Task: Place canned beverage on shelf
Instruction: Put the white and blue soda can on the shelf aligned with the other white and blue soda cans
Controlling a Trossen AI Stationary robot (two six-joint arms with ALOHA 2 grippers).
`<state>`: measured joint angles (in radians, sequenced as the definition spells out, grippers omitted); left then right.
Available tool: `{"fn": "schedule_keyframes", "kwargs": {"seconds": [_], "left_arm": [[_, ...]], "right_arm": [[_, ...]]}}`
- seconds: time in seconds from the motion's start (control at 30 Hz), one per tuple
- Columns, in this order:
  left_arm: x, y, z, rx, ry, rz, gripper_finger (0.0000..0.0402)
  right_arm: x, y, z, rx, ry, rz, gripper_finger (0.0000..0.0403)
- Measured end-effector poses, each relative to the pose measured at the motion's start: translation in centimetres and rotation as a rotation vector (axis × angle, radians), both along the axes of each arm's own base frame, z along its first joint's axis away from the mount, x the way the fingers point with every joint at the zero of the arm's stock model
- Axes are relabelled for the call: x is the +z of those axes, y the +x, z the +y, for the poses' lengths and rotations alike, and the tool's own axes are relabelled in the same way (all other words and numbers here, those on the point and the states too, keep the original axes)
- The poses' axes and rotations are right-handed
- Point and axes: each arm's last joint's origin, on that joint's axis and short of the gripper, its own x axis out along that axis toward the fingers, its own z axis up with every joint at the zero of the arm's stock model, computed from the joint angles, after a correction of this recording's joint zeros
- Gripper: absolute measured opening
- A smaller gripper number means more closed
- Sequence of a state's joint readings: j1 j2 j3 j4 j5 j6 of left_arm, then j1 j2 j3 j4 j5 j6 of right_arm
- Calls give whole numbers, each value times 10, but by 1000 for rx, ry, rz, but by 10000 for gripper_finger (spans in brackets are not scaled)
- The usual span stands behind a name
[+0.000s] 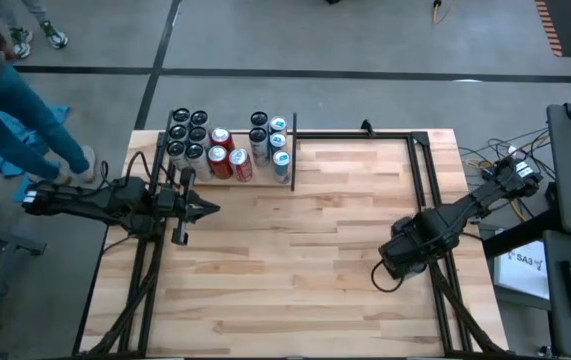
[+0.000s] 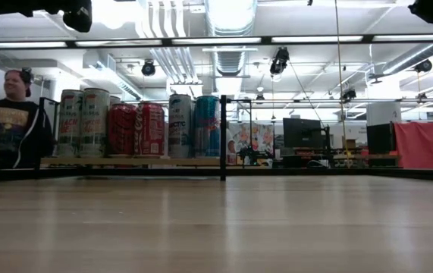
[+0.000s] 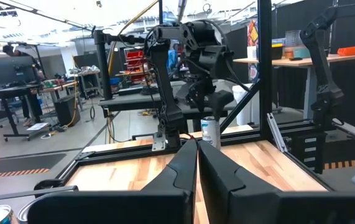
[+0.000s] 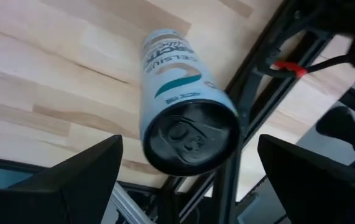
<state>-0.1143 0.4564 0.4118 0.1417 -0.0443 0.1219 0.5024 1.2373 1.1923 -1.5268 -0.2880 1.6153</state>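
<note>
- The table (image 1: 305,250), a pale butcher-block wood surface, is bordered at the back and sides by a black metal frame (image 1: 365,133).
- The shelf (image 2: 125,161) is seen at the table's back left corner, loaded with upright cans: dark-topped cans (image 1: 187,135), red cans (image 1: 228,160) and blue-and-white cans (image 1: 277,145).
- The right gripper (image 4: 186,165) is held over the table's right edge, its fingers (image 4: 78,180) spread wide; a white-and-teal canned beverage (image 4: 183,106) is seen standing on the wood between them, untouched.
- The left gripper (image 1: 205,209) is parked near the shelf, fingers pressed together, holding nothing.
- A workshop with desks, monitors and ceiling ducts is visible beyond; a person (image 2: 11,114) is seen at the left.
</note>
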Motion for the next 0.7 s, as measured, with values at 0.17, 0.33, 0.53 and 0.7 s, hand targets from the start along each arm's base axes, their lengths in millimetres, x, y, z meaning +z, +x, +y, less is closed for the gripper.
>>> {"fn": "schedule_keyframes", "kwargs": {"seconds": [0.17,0.33,0.53,0.7], "left_arm": [[0,0,0,0,0,0,0],[0,0,0,0,0,0,0],[0,0,0,0,0,0,0],[-1,1,0,1,-2,5,0]], "right_arm": [[-15,1,6,3,9,-19,365],[-37,0,8,1,-1,-21,365],[-53,-1,6,-18,-42,-27,323],[-51,1,6,-34,-57,-44,247]]}}
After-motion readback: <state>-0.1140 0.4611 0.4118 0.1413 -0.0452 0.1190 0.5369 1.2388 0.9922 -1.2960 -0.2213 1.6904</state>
